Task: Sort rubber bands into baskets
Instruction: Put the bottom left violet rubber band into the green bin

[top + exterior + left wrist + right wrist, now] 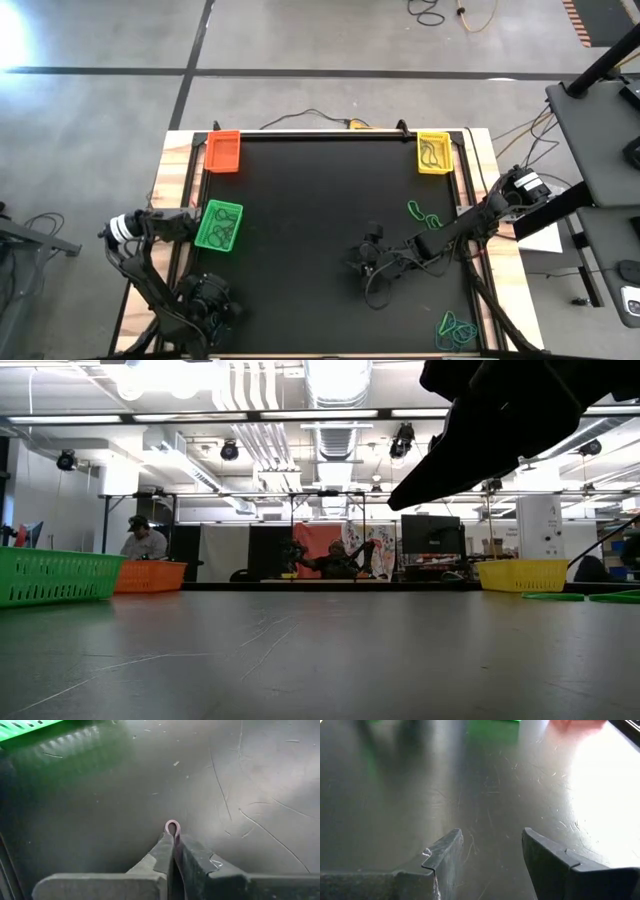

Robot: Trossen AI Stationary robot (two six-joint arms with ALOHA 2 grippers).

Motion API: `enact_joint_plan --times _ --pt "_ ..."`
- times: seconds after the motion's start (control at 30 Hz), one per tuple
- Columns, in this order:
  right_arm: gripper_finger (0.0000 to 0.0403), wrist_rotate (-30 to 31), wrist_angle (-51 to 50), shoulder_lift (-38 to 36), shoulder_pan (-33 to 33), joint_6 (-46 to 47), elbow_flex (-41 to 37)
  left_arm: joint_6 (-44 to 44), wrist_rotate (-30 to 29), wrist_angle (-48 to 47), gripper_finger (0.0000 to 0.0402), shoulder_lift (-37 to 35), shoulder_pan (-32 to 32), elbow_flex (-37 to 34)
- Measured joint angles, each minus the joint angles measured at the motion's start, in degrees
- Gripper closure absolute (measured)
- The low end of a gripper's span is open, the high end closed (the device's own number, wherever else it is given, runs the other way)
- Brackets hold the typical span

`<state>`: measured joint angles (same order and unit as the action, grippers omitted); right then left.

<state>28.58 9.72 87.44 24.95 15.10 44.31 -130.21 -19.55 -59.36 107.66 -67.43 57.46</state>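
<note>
Table [330, 175]: black matte top, finely scratched, on a pale wooden frame.
Orange basket [223, 151]: rectangular plastic mesh tray at the far left corner; looks empty, placed out of the arms' way.
Yellow basket [434, 152]: same mesh form, far right corner; dark loops lie inside.
Green basket [218, 225]: same form, at the left edge, close to the left arm; dark thin loops inside.
Rubber bands, loose: a few thin green loops [424, 214] on the right side of the table beside the right arm; a teal and green cluster [455, 329] near the near right corner.
Right gripper [492, 851]: fingers spread, nothing between them, high over bare table towards the middle, probably positioned to reach a band.
Left gripper [173, 847]: near left corner; fingers pressed together, a small pinkish loop showing at the tips, possibly a pinched band, though too little shows to be sure.
</note>
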Motion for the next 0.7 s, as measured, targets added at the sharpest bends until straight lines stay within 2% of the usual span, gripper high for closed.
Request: enact_joint_plan --times 0.4,0.7 --pt "0.0204 0.0 0.02 0.0 -0.04 -0.1 0.0 1.36 -2.93 -5.37 0.0401 -4.46 4.68 -0.77" --pt "0.0204 0.0 0.0 0.0 -0.04 -0.12 0.0 10.8 -7.28 -5.19 0.0401 -7.66 10.26 -0.86"
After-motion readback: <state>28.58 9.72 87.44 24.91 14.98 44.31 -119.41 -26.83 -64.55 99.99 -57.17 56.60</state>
